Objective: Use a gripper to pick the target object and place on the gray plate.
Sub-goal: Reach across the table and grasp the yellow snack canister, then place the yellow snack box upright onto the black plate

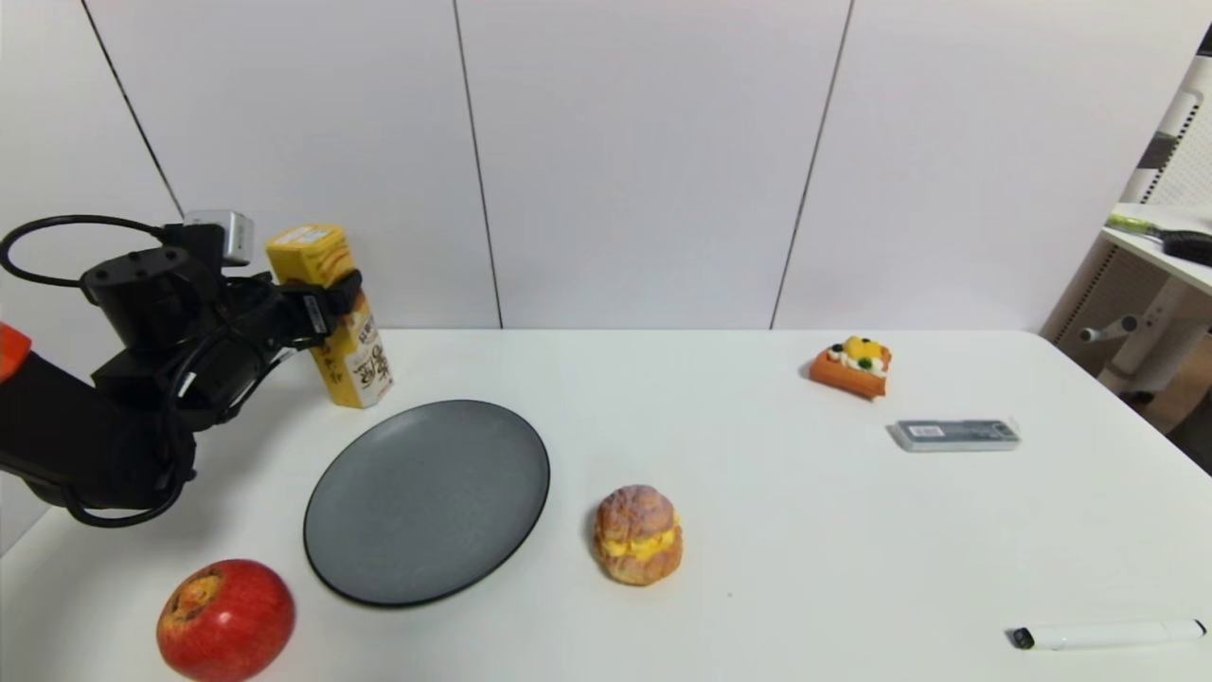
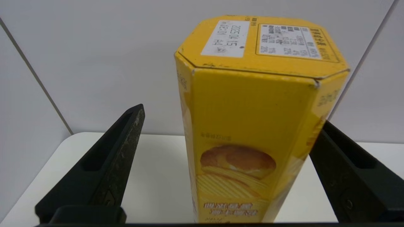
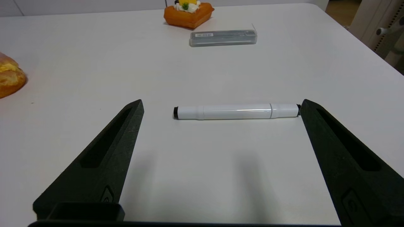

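Note:
The tall yellow hexagonal snack box (image 1: 341,322) stands at the back left of the table, just behind the gray plate (image 1: 426,502). My left gripper (image 1: 331,294) is open and straddles the box's upper part. In the left wrist view the box (image 2: 252,126) stands between the jaws of the left gripper (image 2: 232,115); one finger (image 2: 120,148) stands well apart from it and the other finger (image 2: 341,164) is close beside its right side. My right gripper (image 3: 221,101) is open and empty, low over the table near a white marker (image 3: 236,111).
A red apple (image 1: 225,620) sits at the front left beside the plate. A brown cream puff (image 1: 637,533) lies right of the plate. A fruit cake slice (image 1: 852,365), a grey case (image 1: 954,434) and the marker (image 1: 1108,634) lie on the right side.

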